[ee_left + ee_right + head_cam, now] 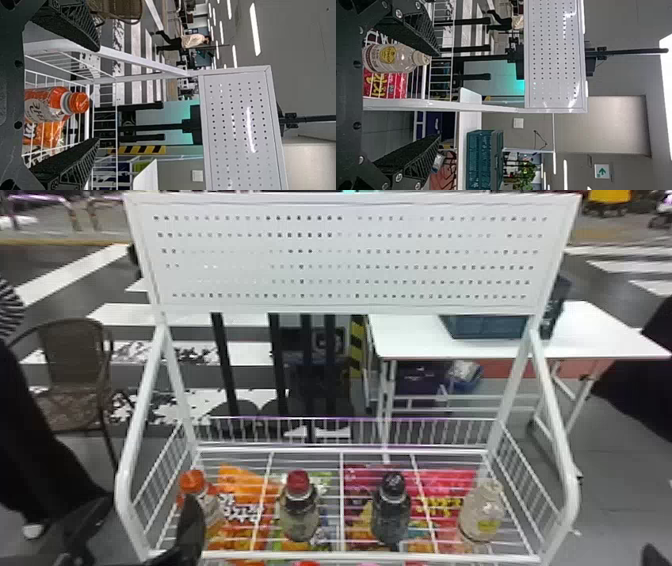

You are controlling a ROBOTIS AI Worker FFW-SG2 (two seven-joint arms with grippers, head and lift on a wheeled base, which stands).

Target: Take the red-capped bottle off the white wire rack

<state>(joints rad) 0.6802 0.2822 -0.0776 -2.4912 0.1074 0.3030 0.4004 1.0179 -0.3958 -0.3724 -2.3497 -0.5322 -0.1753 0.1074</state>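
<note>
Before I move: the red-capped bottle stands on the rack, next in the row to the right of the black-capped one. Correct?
Wrong side. Head view: the red-capped bottle does stand on the rack, next in the row to the black-capped bottle, but to its left.

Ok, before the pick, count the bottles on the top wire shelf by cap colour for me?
Orange-capped bottle: 1
Red-capped bottle: 1
Black-capped bottle: 1
White-capped bottle: 1
Total: 4
</note>
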